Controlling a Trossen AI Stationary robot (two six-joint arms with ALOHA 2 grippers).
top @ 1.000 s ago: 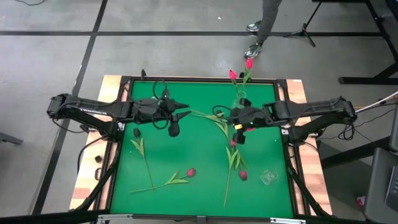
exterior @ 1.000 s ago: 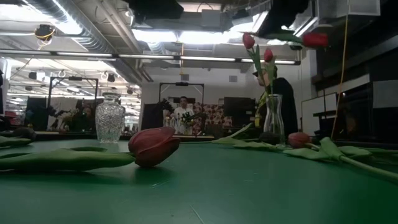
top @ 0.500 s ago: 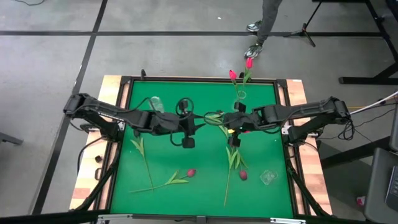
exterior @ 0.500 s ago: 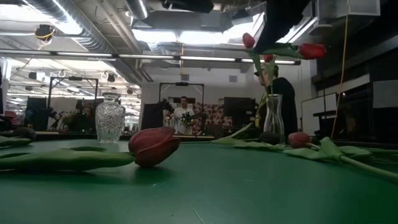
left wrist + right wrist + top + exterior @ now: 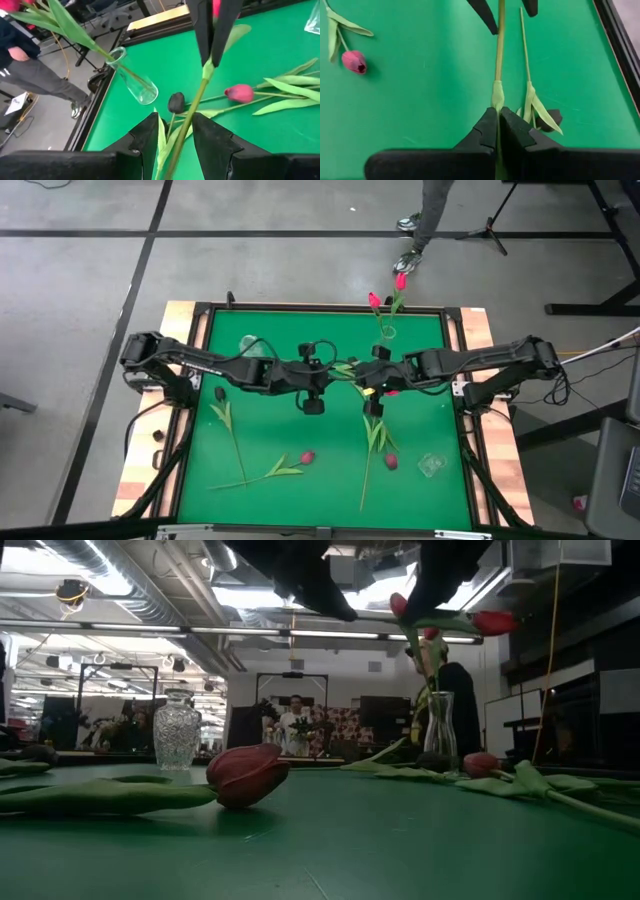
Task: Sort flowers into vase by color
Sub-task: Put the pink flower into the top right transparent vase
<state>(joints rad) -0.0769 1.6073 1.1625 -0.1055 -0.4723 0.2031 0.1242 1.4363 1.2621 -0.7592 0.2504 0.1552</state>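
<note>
Nearest the front edge of the green table (image 5: 420,340) lie several flowers I have not lifted: a dark red tulip (image 5: 307,456) with its leaves and stem stretching toward the left edge, another red bud (image 5: 390,462) near the front right corner, and a black-headed tulip (image 5: 220,393) by the left edge. Over the middle of the table my right gripper (image 5: 498,117) is clamped tight on the green stem (image 5: 499,47) of a pink tulip (image 5: 497,621), holding it up in the air. My left gripper (image 5: 176,131) meets it there with its fingers apart, one on each side of that same stem without pinching it. At the far edge a narrow glass vase (image 5: 386,333) holds two pink tulips (image 5: 399,281); a cut-glass vase (image 5: 176,730) stands toward the far left corner.
</note>
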